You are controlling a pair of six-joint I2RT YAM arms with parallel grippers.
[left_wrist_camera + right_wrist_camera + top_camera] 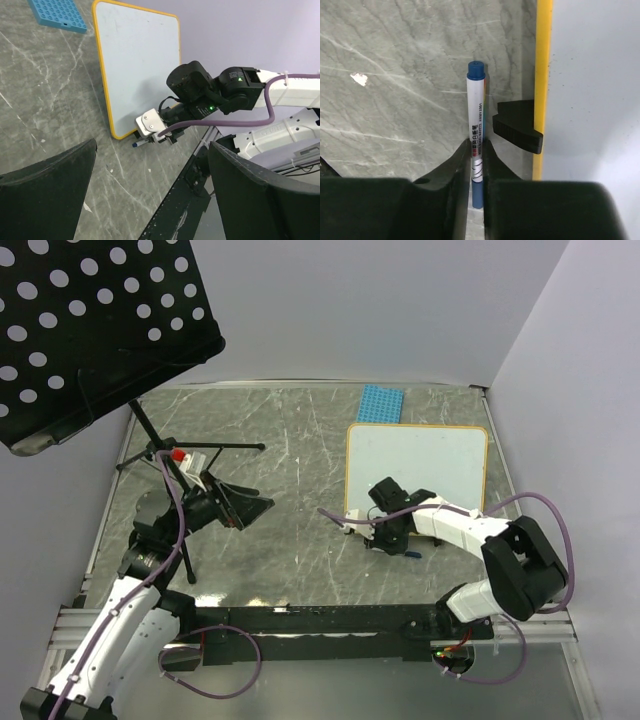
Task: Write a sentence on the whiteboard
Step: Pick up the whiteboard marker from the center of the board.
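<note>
**A:** So, where is the rectangular glossy white whiteboard with the thin yellow-orange rim [430,455]?

**B:** Propped up on the grey marble-patterned counter [280,440], its face turned to the near side. Everything else I'll place from that board.

**A:** What sits closest to it?

**B:** A white-barrelled marker with blue ends [476,105]. It is just outside the board's near rim and runs parallel to it. A small black clip foot [517,132] sticks out from that rim towards the marker, and a narrow gap separates the two.

**A:** And the right claw [476,150]?

**B:** Low at that same near edge, its two dark fingers pressed against the marker barrel from either side. Most of the barrel pokes out ahead of them.

**A:** The left claw [255,508]?

**B:** Well to the board's left, above the counter, and its black fingers [55,175] are spread wide with nothing between them.

**A:** Anything farther out?

**B:** A small blue studded plate [380,403] lies just past the board's far left corner. A black perforated music stand [95,325] stands well off to the board's left.
</note>
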